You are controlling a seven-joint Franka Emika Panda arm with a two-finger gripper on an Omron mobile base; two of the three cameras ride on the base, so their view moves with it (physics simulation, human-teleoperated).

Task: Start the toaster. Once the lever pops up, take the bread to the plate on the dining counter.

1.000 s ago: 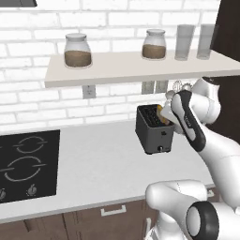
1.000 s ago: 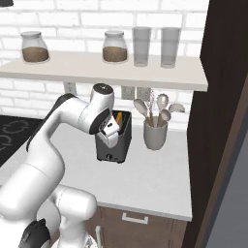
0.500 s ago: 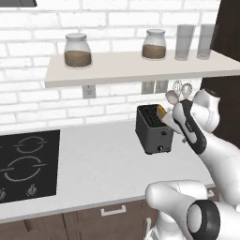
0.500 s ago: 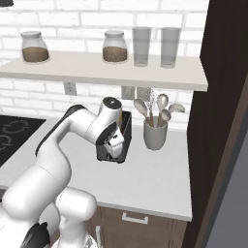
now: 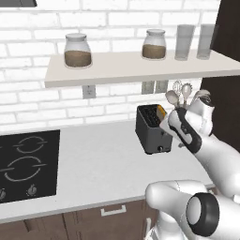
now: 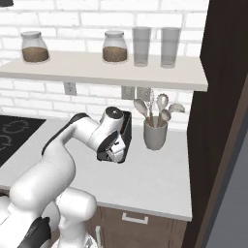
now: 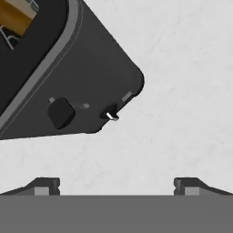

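The dark toaster (image 5: 151, 131) stands on the grey countertop by the brick wall. The bread (image 5: 161, 111) sits in one of its top slots, golden crust showing. The hand view looks down past the toaster (image 7: 86, 63) at its front face, with the round knob (image 7: 61, 112), a small black lever (image 7: 111, 115) and a corner of the bread (image 7: 16, 12). My gripper (image 7: 117, 186) is open, with nothing between its fingers, and hangs over bare counter in front of the toaster. In the right base view the gripper (image 6: 116, 154) covers most of the toaster (image 6: 127, 127). The plate and the dining counter are out of view.
A grey crock of wooden utensils (image 6: 155, 133) stands just right of the toaster. A black cooktop (image 5: 23, 161) lies at the far left. A shelf (image 5: 136, 68) with jars and glasses hangs above. A tall dark cabinet (image 6: 225, 121) closes off the right.
My hand has come off the toaster's top and dropped down along its front, staying open. The toaster and bread have not moved.
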